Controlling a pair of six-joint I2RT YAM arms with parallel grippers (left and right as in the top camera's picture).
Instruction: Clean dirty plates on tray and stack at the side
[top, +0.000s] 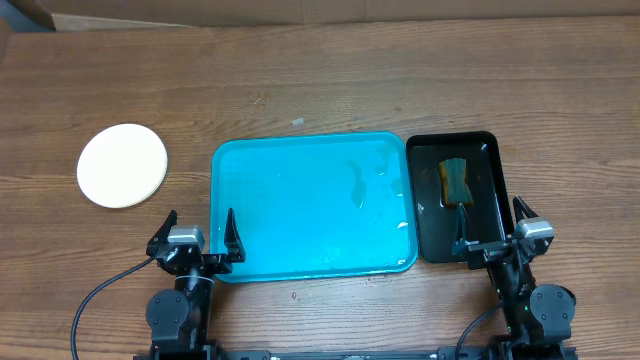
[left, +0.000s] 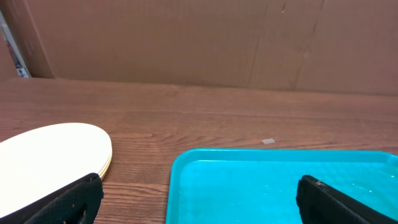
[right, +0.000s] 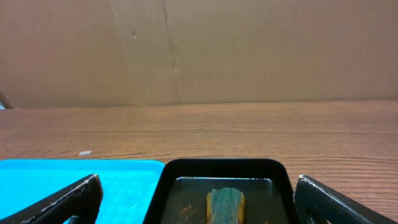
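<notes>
— Looking down from overhead, where did we find the plates (top: 122, 165)?

— We found them in one stack on the bench (top: 320, 80), well to the left of the turquoise tray (top: 310, 205) and apart from it. The top one was white. From the left wrist we made out a pale yellowish edge just beneath it, but we could not count the stack.

— And how did the left hand (top: 198, 228) stand to them?

— It sat at the tray's near left corner, its fingers spread wide with nothing between them. The stack lay ahead of it and off to its left, not touching it. In its own camera the stack showed just beyond the left finger (left: 68, 199).

— What of the right hand (top: 491, 225)?

— We saw it equally wide and holding nothing, at the near edge of the black tray (top: 490, 190), which lay just beside the turquoise one on its right. A yellow-and-green sponge (top: 455, 180) lay in the black tray, straight ahead of that hand. The plates were far across the bench from it, beyond the turquoise tray.

— And the turquoise tray itself?

— We noticed a wet sheen and faint streaks on its floor.
</notes>
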